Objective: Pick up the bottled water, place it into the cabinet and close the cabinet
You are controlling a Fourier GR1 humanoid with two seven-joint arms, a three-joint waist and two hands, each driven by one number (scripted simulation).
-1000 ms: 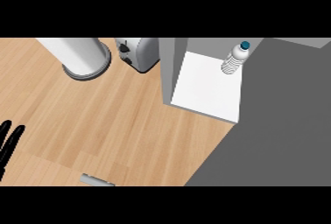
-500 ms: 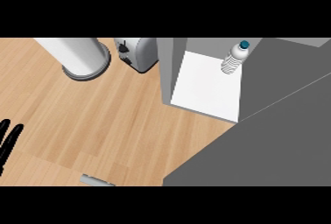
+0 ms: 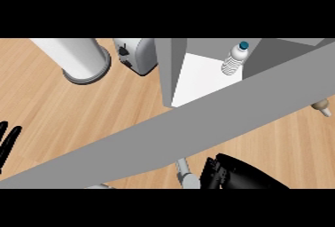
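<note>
On the wooden counter (image 3: 85,115), the left hand (image 3: 8,141) shows at the left edge, its fingers straight and slightly spread. A white cylinder (image 3: 78,57) and a toaster (image 3: 134,55) stand at the back. The grey cabinet door (image 3: 196,128) crosses the view diagonally. Behind it, the bottled water (image 3: 235,60) stands upright on the cabinet's white floor (image 3: 196,80). The right hand (image 3: 239,175) sits low beneath the door; whether its fingers are curled cannot be told.

wooden counter (image 3: 78,115) | white cylinder (image 3: 77,57) | grey toaster (image 3: 136,55)
</note>
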